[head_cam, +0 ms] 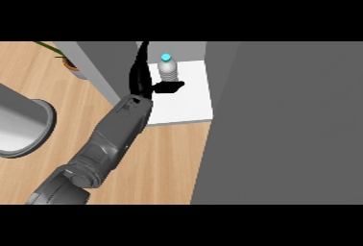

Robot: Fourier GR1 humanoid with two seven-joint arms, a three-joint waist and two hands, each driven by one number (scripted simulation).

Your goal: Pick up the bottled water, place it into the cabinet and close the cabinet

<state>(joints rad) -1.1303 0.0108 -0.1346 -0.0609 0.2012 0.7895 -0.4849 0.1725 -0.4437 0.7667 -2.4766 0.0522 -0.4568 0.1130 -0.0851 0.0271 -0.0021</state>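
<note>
The bottle stands upright on the cabinet shelf. The left hand, fingers apart, should back straight out without tipping it, then swing the door shut.

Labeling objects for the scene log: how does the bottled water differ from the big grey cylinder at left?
The bottled water is small and slim; the grey cylinder is far wider. The bottle stands on the white cabinet shelf; the cylinder sits on the wooden counter. The bottle has a blue cap; the cylinder is plain grey and cut off by the view's left edge. Both are round and upright.
</note>
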